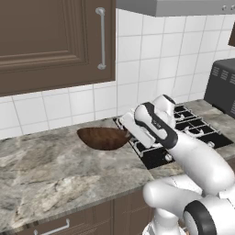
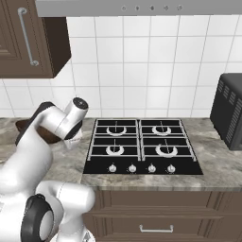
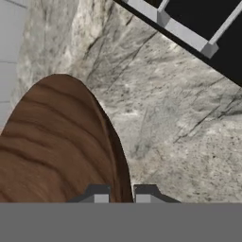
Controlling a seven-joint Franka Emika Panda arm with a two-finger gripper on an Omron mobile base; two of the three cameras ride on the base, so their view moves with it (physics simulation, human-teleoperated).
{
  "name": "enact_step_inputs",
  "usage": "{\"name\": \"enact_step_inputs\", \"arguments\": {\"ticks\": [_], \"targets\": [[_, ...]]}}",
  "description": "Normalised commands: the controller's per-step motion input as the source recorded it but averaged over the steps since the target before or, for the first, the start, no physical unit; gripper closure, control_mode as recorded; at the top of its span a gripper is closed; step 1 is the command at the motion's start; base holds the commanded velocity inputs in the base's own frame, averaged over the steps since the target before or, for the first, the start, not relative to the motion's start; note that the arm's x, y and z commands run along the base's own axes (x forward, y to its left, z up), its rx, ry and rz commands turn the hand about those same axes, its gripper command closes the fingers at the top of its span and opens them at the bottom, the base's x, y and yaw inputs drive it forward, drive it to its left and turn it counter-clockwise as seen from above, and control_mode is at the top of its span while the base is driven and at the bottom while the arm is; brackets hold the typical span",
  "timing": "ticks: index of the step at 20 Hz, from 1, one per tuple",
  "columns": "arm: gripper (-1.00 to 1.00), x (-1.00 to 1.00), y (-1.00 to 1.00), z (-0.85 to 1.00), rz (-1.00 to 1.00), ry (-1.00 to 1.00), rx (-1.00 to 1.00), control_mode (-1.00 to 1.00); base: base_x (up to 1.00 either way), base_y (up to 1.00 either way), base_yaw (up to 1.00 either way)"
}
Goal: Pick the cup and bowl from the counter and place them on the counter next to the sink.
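the gripper (image 3: 118, 193) is clamped on the near rim of the bowl (image 1: 103, 137). the bowl hangs tilted just above the counter (image 1: 55, 170), beside the stovetop (image 2: 142, 146). its body extends away from the fingers.

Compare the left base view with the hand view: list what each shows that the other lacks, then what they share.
Left base view alone: the wall cabinet with its silver handle, the dark appliance at right, and the burner knobs.
Hand view alone: a close view of the fingertips nearly together astride the bowl's rim.
Shared: the wooden bowl, the stone counter, the white wall tiles, and the black stovetop.
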Motion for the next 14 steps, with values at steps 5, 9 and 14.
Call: {"name": "enact_step_inputs", "arguments": {"ticks": [5,9,14], "targets": [[1.00,0.00,-0.03,0.01,0.04,-0.02,-0.02,-1.00,0.00,0.00,0.00],[1.00,0.00,0.00,0.00,0.18,-0.01,-0.05,-1.00,0.00,0.00,0.00],[1.00,0.00,0.00,0.00,0.24,-0.02,-0.04,-1.00,0.00,0.00,0.00]]}}
